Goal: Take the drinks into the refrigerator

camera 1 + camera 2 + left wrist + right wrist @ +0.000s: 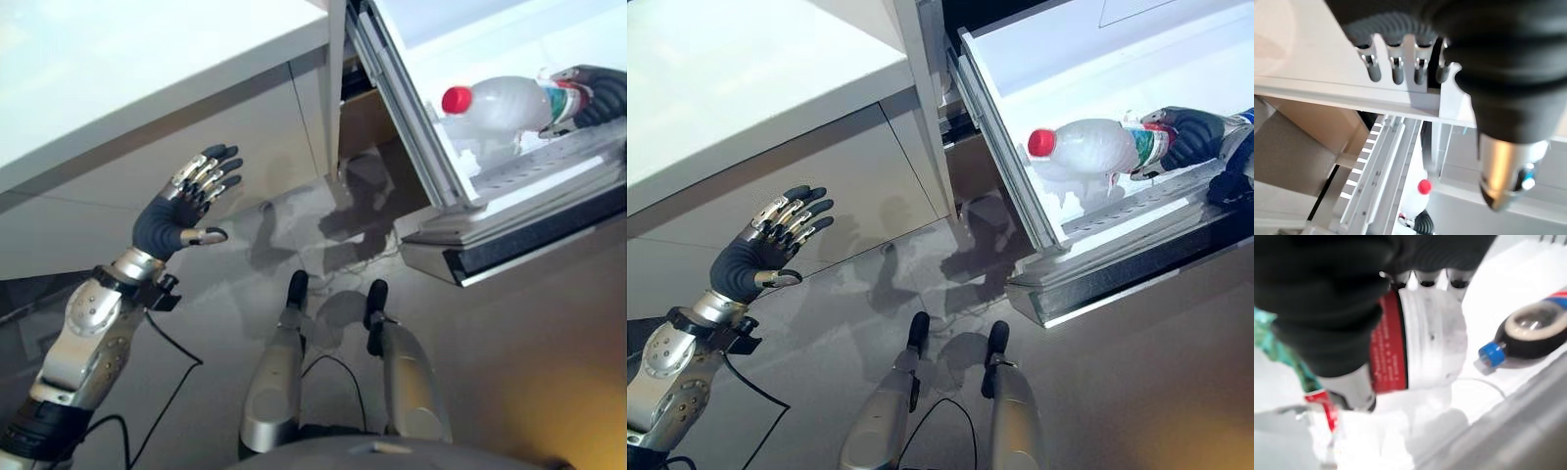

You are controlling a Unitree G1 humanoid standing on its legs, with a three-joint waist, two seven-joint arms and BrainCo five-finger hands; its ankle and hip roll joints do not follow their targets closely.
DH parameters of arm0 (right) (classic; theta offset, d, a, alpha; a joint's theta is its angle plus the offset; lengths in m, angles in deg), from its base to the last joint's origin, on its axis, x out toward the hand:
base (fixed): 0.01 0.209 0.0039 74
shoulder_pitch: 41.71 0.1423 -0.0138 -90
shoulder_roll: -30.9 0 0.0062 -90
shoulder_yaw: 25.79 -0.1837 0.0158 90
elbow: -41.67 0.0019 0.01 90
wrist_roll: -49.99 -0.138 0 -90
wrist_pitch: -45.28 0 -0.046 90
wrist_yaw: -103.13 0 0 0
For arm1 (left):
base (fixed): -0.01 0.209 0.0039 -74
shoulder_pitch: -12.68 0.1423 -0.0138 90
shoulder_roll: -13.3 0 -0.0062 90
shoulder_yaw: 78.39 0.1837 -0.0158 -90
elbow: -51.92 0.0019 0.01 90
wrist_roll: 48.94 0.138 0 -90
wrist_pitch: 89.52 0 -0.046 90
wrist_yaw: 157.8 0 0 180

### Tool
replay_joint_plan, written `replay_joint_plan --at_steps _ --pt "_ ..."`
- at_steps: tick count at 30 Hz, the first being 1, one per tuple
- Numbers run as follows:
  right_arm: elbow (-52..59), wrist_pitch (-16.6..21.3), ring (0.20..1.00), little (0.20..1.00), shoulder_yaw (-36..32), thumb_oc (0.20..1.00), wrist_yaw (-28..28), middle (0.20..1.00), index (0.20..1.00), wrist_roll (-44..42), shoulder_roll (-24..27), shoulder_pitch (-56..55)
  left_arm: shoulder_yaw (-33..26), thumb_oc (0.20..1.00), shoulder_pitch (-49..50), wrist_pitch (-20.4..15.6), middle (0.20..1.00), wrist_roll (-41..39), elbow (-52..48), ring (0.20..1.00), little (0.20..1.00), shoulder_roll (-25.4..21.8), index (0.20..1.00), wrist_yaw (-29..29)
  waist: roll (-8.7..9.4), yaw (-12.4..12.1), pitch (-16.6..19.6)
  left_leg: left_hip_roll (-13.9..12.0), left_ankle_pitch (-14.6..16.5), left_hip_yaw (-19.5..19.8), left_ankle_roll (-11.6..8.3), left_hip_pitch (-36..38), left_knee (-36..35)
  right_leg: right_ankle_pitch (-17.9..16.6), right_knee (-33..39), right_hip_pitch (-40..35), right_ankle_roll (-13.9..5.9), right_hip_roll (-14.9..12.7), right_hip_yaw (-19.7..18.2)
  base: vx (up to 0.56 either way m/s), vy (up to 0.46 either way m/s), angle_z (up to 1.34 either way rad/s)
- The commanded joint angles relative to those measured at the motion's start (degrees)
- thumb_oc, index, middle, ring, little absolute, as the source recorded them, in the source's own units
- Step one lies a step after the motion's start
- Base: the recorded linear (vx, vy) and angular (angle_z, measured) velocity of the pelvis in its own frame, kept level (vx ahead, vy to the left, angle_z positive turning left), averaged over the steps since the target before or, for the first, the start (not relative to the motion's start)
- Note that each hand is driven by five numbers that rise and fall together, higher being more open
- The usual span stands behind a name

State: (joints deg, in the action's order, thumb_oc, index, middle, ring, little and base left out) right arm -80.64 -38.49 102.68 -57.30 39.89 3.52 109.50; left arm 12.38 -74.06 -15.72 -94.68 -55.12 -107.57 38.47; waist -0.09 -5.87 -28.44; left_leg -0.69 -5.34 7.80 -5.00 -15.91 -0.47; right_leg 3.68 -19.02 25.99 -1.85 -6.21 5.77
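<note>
A clear plastic bottle (1095, 147) with a red cap and a red-green label lies on its side over the bottom of the open refrigerator drawer (1136, 257). My right hand (1193, 135) is shut round its base end, and the right wrist view shows the fingers wrapped over the bottle (1425, 342). A dark cola bottle (1528, 340) with a blue cap lies on the white drawer bottom beyond it. My left hand (186, 211) is raised at the left, away from the refrigerator, with straight spread fingers and nothing in it.
A white counter (118, 69) with grey cabinet fronts (176, 166) runs along the left, ending at the refrigerator's opening (364, 113). The open drawer juts out at the right above the grey floor (529, 333).
</note>
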Motion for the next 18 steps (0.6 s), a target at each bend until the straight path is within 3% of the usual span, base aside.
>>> replay_joint_plan --at_steps 1,4,9,18 --pt "-11.93 -0.68 0.2 0.2 2.08 0.2 -6.06 0.2 0.2 -1.08 1.55 4.91 -4.3 1.0 2.14 -1.57 1.0 0.43 -5.28 1.0 1.0 3.42 1.0 -0.37 -0.04 3.55 -1.35 0.1 -0.45 0.64 0.78 3.87 -4.26 -0.55 6.62 -3.22 -0.51 4.3 -0.12 0.0 0.0 0.0" --pt "-16.64 -0.88 0.2 0.2 3.67 0.2 -6.22 0.2 0.2 -2.77 1.29 8.62 -4.52 1.0 2.49 -1.76 1.0 0.42 -5.43 1.0 1.0 3.56 1.0 -0.65 0.35 3.42 -1.35 0.14 -0.3 0.56 0.81 3.74 -4.37 -0.71 6.48 -2.69 -0.47 4.41 -0.14 0.0 0.0 0.0" --pt "-25.02 -0.69 0.2 0.2 12.45 0.2 -8.25 0.2 0.2 -0.65 -0.16 20.42 -4.78 1.0 2.89 -1.97 1.0 0.81 -5.81 1.0 1.0 4.2 1.0 -1.07 0.6 3.76 -1.35 0.14 -0.17 -0.1 0.83 3.25 -4.48 -1.32 6.67 -1.83 -0.57 4.65 -0.68 -0.01 0.01 -0.02" --pt "-27.87 -0.46 0.2 0.2 23.38 0.2 -9.09 0.2 0.2 -0.17 -2.86 33.21 -5.41 1.0 3.73 -2.31 1.0 0.36 -6.2 1.0 1.0 4.76 1.0 -1.64 1.02 3.69 -1.35 -0.22 -0.36 -0.48 0.53 2.25 -4.52 -1.4 5.75 0.04 -0.53 5.02 -1.34 0.0 0.003 -0.08"
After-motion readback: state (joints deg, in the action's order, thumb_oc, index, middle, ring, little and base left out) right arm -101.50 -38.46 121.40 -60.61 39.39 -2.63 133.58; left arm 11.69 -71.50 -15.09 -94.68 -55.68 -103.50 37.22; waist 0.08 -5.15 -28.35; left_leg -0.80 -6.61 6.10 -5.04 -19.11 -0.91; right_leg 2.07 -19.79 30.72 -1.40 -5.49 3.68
